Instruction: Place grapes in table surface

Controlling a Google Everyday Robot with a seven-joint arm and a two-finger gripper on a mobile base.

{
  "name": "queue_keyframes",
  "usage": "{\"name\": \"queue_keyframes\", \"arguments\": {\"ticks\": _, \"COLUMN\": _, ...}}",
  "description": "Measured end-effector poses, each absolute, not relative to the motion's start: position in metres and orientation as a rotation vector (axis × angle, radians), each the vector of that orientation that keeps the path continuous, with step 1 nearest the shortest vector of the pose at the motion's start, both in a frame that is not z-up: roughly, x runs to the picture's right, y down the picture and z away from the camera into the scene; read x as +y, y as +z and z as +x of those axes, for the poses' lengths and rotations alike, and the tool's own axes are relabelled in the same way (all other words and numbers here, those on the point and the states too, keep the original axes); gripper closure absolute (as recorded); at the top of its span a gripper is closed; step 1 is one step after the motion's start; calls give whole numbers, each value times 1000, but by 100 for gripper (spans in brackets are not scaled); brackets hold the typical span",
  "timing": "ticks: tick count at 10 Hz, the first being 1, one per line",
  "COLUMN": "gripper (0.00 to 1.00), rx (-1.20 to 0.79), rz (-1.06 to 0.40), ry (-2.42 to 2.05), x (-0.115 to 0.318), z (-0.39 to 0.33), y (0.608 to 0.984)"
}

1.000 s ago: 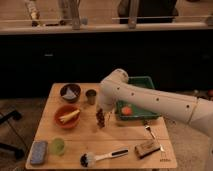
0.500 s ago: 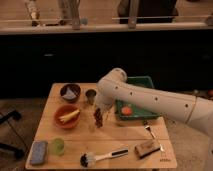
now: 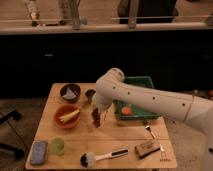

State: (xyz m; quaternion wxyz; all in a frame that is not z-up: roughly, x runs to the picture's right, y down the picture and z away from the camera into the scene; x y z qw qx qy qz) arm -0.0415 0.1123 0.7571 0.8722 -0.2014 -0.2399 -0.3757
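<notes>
The tool (image 3: 98,111) is pinching the grapes (image 3: 96,119), which are dangling beneath it just above the counter (image 3: 125,139) (orange bowl (image 3: 67,116) to its left, green bin (image 3: 137,98) to its right), seemingly keeping its height over bare wood.

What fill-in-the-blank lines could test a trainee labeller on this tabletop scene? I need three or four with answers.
1. The gripper hangs over the table with dark ____ at its tip.
2. The orange bowl lies to the ____ of the grapes in the picture.
3. The brush lies near the table's ____ edge.
4. The small orange thing sits inside the ____ bin.

Missing words: grapes; left; front; green
</notes>
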Motion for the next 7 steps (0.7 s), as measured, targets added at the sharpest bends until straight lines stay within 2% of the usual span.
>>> {"name": "queue_keyframes", "arguments": {"ticks": 7, "gripper": 99, "rx": -577, "rz": -577, "ry": -733, "x": 146, "z": -38, "y": 765}}
